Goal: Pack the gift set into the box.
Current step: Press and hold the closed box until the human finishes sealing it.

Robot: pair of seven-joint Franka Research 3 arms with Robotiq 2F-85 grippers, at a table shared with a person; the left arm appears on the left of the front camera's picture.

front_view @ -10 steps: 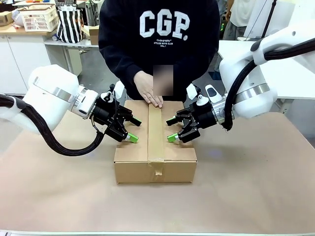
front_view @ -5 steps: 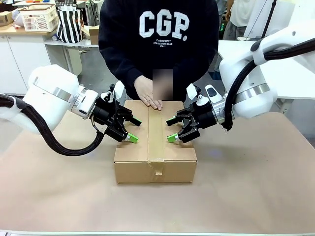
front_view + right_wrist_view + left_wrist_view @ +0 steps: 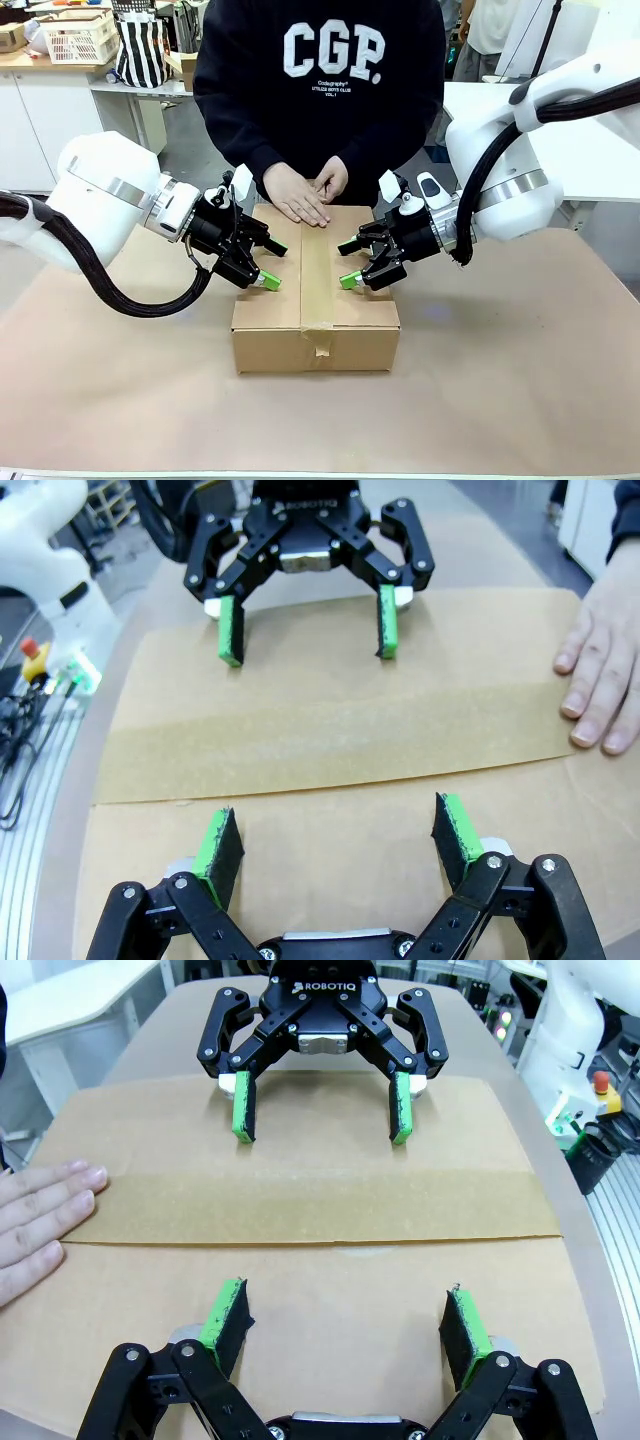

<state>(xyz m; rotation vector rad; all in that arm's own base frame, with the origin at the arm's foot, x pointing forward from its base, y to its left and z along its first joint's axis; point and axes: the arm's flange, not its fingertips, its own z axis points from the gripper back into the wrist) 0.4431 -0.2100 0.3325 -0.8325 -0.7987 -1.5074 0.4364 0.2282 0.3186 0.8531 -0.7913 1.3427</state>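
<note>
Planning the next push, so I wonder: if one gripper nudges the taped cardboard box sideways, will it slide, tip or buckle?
The box would likely slide rather than tip, since it is wide, low and flat on the table. The taped flaps probably hold stiff, though corrugated tops may dent. The person's hand pressing the far edge would likely resist sliding.

You look from the robot's side across the counter [image 3: 520,380] at the person [image 3: 320,90] in the front view, while each wrist camera sits close above the taped box [image 3: 315,300] top, facing the opposite end effector, so all three share that box top.
</note>
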